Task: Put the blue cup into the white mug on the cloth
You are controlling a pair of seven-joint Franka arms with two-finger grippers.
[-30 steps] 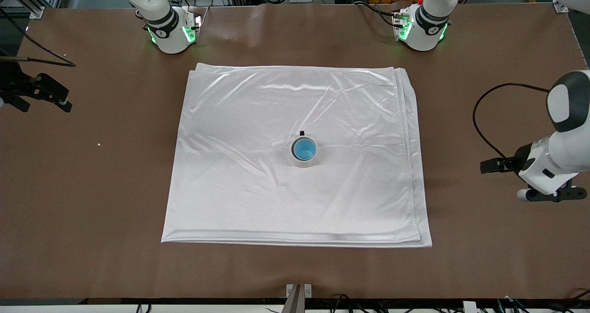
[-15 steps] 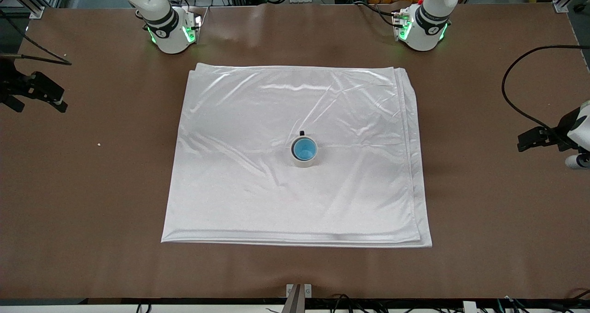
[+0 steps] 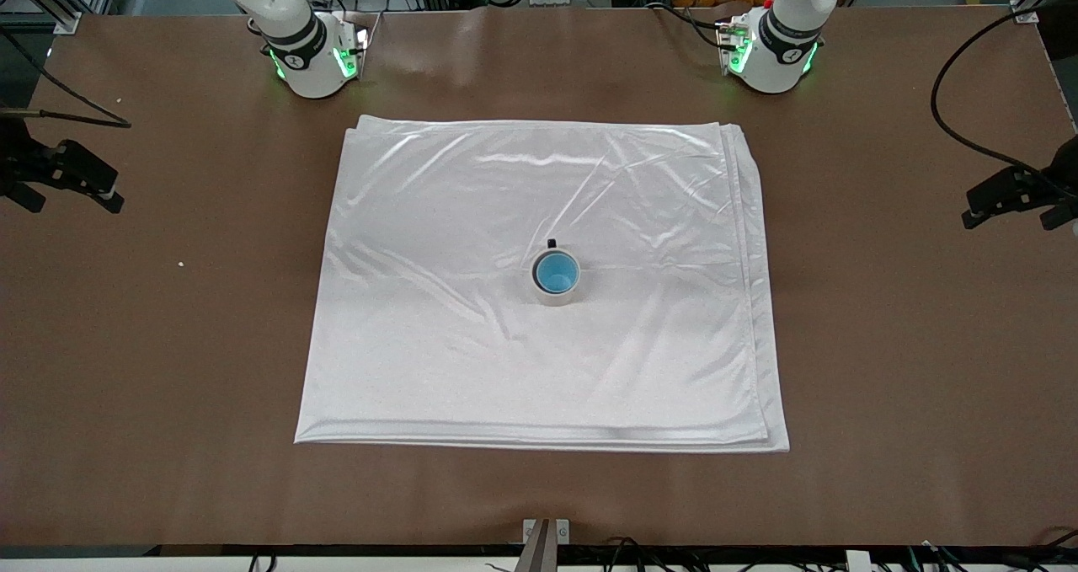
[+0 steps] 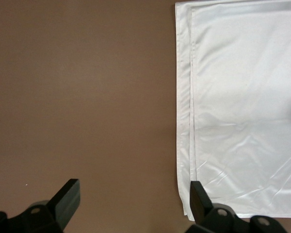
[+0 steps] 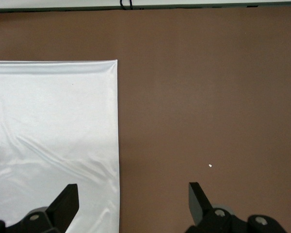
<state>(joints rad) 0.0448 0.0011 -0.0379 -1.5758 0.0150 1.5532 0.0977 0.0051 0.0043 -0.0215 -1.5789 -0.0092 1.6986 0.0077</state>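
The blue cup (image 3: 556,272) sits inside the white mug (image 3: 557,297), which stands upright near the middle of the cloth (image 3: 438,361). The mug's dark handle (image 3: 552,243) points toward the robots' bases. My left gripper (image 4: 133,200) hangs open and empty over bare table, just off the edge of the cloth (image 4: 242,97) at the left arm's end. My right gripper (image 5: 133,200) is open and empty too, over bare table beyond the edge of the cloth (image 5: 53,136) at the right arm's end. In the front view both hands show only at the picture's edges.
Brown table (image 3: 884,387) surrounds the cloth. A small white crumb (image 3: 180,263) lies toward the right arm's end; the crumb (image 5: 210,166) also shows in the right wrist view. A black cable (image 3: 956,125) loops above the left hand. A metal bracket (image 3: 545,531) sits at the table's near edge.
The left arm has drawn away from the cloth toward its end of the table and toward the bases. The right hand shifted slightly. Cup and mug have not moved.
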